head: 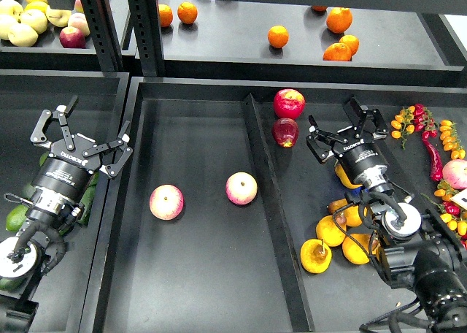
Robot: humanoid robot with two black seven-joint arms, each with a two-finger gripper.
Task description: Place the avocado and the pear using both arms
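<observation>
Several yellow-orange pears lie in the right bin, partly under my right arm. My right gripper is open and empty, above and beyond the pears, next to a dark red apple. My left gripper is open and empty over the left bin. A dark green avocado shows as a sliver beside my left arm, mostly hidden by it. A lighter green avocado lies further left.
Two pink-yellow apples lie in the middle bin. A red apple sits at the back. A raised divider separates the middle and right bins. Oranges are on the upper shelf. Chillies and small tomatoes lie far right.
</observation>
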